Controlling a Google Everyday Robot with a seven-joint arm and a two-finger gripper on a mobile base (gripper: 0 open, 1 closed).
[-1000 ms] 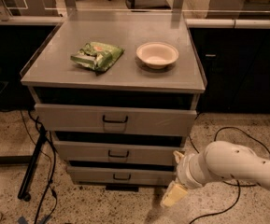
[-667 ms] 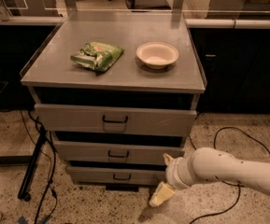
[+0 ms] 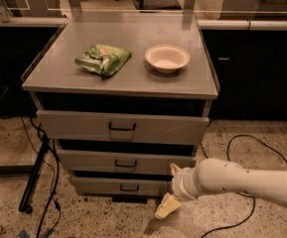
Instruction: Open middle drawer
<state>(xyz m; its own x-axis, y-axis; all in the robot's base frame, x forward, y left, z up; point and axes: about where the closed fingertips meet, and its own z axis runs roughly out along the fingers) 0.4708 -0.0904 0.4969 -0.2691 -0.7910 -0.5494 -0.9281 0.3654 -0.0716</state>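
Fingers: your two cream fingers (image 3: 166, 206) stand apart, one pointing up and one pointing down toward the floor, with an open gap between them.
Gripper: your gripper (image 3: 168, 190) hangs low in front of the cabinet's right side, level with the lowest drawer.
Upper finger: its tip reaches the lower right corner of the middle drawer's front; you cannot tell from this view whether it touches.
Lower finger: it slants down and to the left, its tip near the speckled floor (image 3: 108, 222).
Arm: your white arm (image 3: 247, 180) runs away from the fingers to the right and out of view.
Middle drawer: the middle drawer (image 3: 83, 161) lies just left of and slightly above the fingers, second of three grey fronts, with a dark gap above it.
Handle: its small dark handle (image 3: 126, 163) sits at the front's centre, well to the left of the fingers and not held.
Lowest drawer: the lowest drawer (image 3: 98, 186) is directly left of the fingers.
Top drawer: the top drawer (image 3: 73, 125), with a taller front, is above and left of the fingers.
Bench: the bench (image 3: 133, 33) top lies high above the fingers.
Bag: a green snack bag (image 3: 103, 59) lies on it, up and to the left.
Bowl: a pale bowl (image 3: 167, 58) stands on it, almost straight above the fingers.
Cable: a black cable (image 3: 231, 147) loops on the floor up and to the right.
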